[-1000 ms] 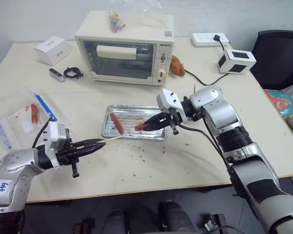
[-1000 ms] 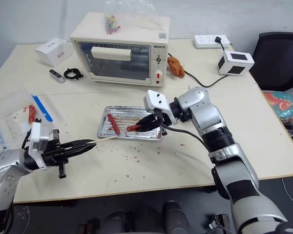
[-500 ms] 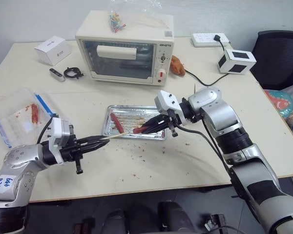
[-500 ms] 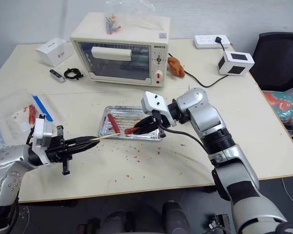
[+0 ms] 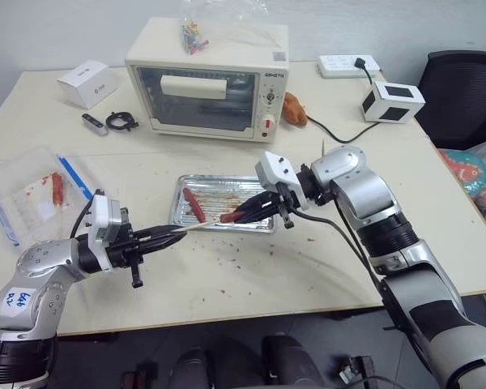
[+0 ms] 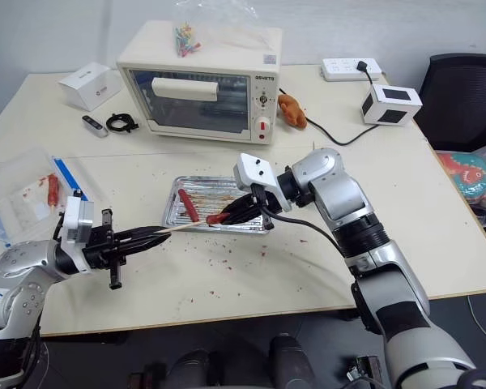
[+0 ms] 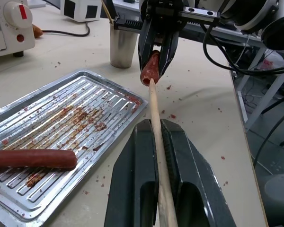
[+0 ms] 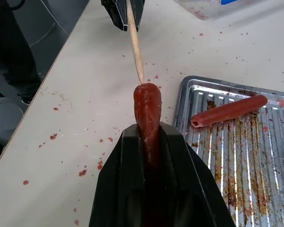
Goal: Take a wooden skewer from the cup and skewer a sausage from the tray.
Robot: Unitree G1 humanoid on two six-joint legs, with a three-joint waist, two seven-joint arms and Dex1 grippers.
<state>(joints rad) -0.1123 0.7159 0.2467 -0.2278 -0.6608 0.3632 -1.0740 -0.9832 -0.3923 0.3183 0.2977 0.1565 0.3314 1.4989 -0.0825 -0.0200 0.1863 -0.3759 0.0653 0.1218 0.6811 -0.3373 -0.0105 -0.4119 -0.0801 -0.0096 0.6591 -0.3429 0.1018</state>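
The tray is made of shiny silver metal with ribs, and brown crumbs are stuck on it. The wooden skewer is made of pale, dull wood. The sausage is seen to be smooth and a bit shiny. The cup is made of dull grey metal. The table is matt and speckled with red bits.

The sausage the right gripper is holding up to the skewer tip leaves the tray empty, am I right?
Not quite: the left wrist view shows a second sausage lying in the tray. The right gripper does hold the sausage at the skewer tip.
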